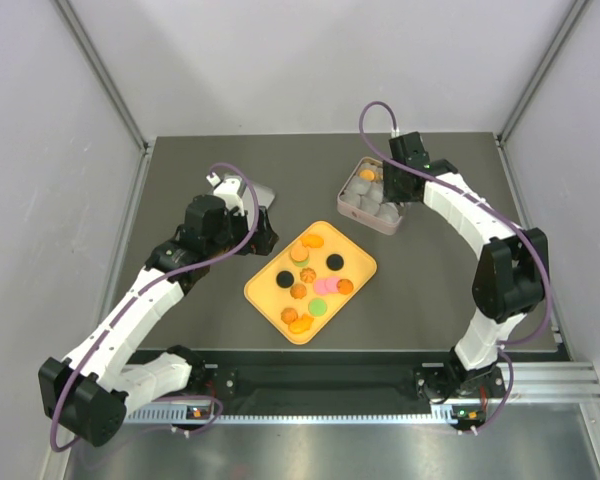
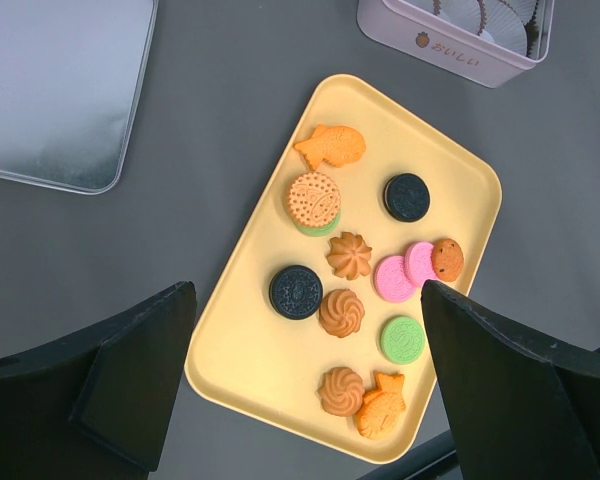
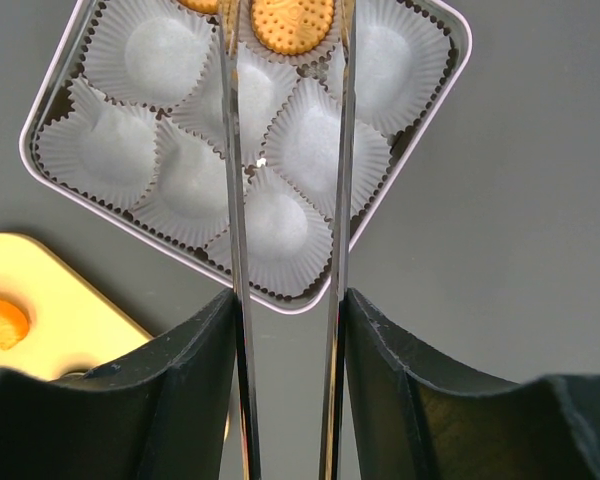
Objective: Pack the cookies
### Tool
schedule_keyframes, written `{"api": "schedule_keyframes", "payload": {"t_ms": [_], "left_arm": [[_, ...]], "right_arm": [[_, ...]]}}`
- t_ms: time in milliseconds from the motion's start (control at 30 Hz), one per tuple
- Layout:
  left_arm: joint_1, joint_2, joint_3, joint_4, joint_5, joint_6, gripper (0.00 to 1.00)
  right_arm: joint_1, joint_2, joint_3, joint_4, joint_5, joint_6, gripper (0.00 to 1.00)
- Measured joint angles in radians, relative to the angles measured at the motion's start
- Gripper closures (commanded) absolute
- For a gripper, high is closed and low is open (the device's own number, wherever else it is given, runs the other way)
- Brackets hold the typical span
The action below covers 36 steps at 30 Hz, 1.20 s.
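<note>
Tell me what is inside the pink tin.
White paper cups fill the pink tin, most empty. One orange cookie sits in a far cup below the right jaws. The arm hides the far corner.

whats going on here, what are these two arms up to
Two robot arms are packing toy cookies from a yellow tray into a pink tin lined with paper cups. The right arm's fingers hang part open above an orange cookie in the tin. Another cookie already lies in a cup. The left arm's fingers hang wide open above the tray, where about a dozen cookies wait.
</note>
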Motion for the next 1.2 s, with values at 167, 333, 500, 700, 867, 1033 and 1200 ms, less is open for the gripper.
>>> {"api": "schedule_keyframes", "payload": {"t_ms": [167, 333, 500, 700, 867, 1033, 1200], "left_arm": [[0.0, 0.0, 0.0, 0.0, 0.0, 0.0, 0.01], [0.0, 0.0, 0.0, 0.0, -0.001, 0.0, 0.01], [0.0, 0.0, 0.0, 0.0, -0.005, 0.0, 0.01], [0.001, -0.019, 0.0, 0.0, -0.024, -0.001, 0.01], [0.001, -0.024, 0.0, 0.0, -0.029, -0.003, 0.01], [0.001, -0.024, -0.001, 0.0, -0.032, -0.003, 0.01], [0.001, -0.024, -0.001, 0.0, -0.037, -0.003, 0.01]], "right_arm": [[0.011, -0.032, 0.0, -0.009, 0.002, -0.001, 0.56], [0.072, -0.173, -0.046, -0.006, 0.005, 0.0, 0.56], [0.25, -0.318, -0.143, -0.008, 0.012, 0.015, 0.56], [0.472, -0.345, -0.235, -0.036, 0.014, 0.056, 0.56], [0.551, -0.359, -0.317, -0.092, 0.047, 0.1, 0.56], [0.579, -0.412, -0.375, -0.143, 0.066, 0.142, 0.55], [0.59, -0.452, -0.383, -0.154, 0.071, 0.163, 0.53]]}}
